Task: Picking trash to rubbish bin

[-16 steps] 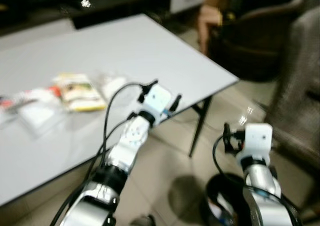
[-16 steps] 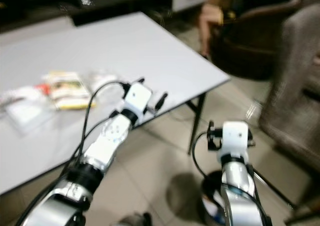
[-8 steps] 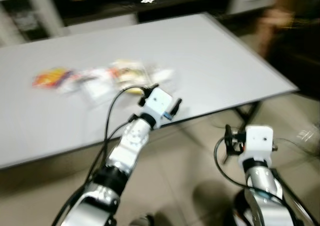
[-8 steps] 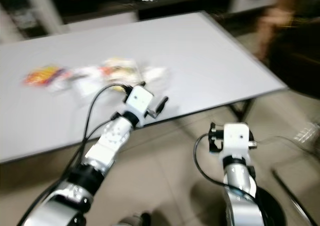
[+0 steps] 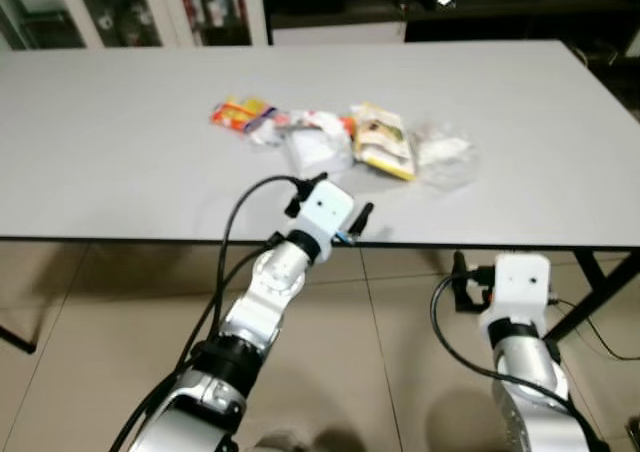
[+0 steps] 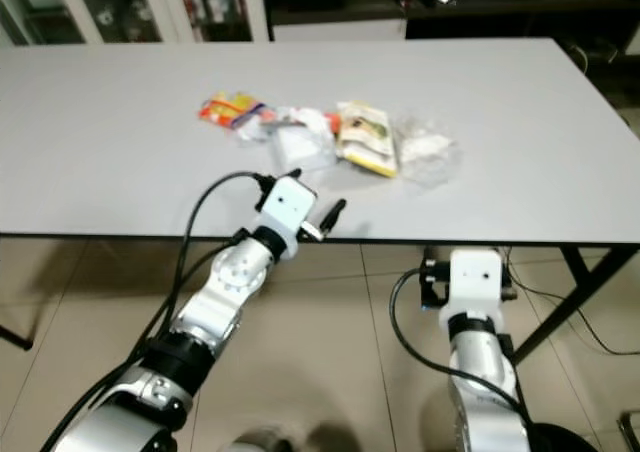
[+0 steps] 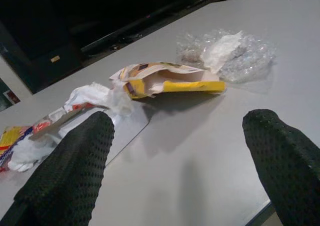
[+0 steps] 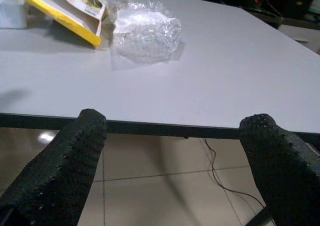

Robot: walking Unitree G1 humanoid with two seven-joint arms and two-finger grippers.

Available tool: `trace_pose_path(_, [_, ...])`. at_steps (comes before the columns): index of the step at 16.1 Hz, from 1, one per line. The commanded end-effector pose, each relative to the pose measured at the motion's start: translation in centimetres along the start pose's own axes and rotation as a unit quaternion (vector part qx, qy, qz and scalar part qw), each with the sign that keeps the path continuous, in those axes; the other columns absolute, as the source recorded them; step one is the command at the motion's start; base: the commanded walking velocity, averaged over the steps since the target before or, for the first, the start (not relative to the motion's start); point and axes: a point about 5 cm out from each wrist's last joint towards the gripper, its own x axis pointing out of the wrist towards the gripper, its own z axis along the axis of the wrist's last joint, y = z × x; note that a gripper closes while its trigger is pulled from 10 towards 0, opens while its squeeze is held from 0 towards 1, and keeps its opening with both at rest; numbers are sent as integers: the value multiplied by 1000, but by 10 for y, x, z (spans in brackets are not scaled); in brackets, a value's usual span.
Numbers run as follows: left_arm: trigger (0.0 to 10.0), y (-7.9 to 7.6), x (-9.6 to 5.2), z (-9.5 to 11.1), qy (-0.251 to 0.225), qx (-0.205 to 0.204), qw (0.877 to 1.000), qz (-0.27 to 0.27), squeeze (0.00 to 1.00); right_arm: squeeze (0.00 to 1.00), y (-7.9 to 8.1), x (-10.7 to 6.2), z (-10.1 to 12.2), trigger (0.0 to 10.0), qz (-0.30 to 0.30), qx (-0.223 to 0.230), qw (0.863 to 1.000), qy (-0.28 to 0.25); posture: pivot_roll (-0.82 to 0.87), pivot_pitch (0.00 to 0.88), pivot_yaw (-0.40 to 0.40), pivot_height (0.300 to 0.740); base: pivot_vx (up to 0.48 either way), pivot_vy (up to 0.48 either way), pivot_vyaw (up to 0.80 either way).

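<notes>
We face a wide grey tabletop (image 5: 120, 162) that spans the scene, with tiled floor (image 5: 90, 352) below its near edge and dark cabinets (image 5: 200, 7) behind its far edge. The trash lies in a loose row across the middle of the tabletop. Taking the yellow snack packet (image 5: 383, 142) as our mark, a crumpled clear plastic wrap (image 5: 443, 158) sits just beside it on the right, well inside the tabletop's near edge. Just beside the packet on the other side lies a flat white wrapper (image 5: 312, 150) with crumpled white paper (image 5: 322, 123) touching it, and beyond those, furthest from the packet, a small orange and yellow wrapper (image 5: 238, 113). Our left claw (image 7: 180, 171) hovers at the tabletop's near edge, in front of the packet; its two black fingers (image 7: 70, 171) are spread wide apart with nothing between them. Our right claw (image 8: 172, 171) hangs lower, short of the tabletop's edge and in front of the clear plastic wrap, which stands near the packet's right end; its fingers (image 8: 65, 171) are likewise spread wide and grip nothing.
</notes>
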Motion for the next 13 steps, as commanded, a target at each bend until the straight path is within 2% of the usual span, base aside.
trace_pose_path(1, [10000,5,-3,-6,15,4,1000,5,0,0,2,0,1,10000,4,5,1000,-2,93,94,23,740,0,0,800])
trace_pose_path(2, [10000,6,-3,-7,13,-2,1000,5,0,0,3,-1,1,10000,5,6,1000,-3,94,95,24,740,0,0,800])
trace_pose_path(6, [10000,12,1,-9,31,-56,998,16,0,0,4,-1,2,10000,6,15,1000,-4,94,95,24,740,0,0,0])
trace_pose_path(13, [10000,16,0,-16,43,-73,996,27,0,0,3,-1,2,10000,7,15,1000,-5,89,90,20,740,0,0,0])
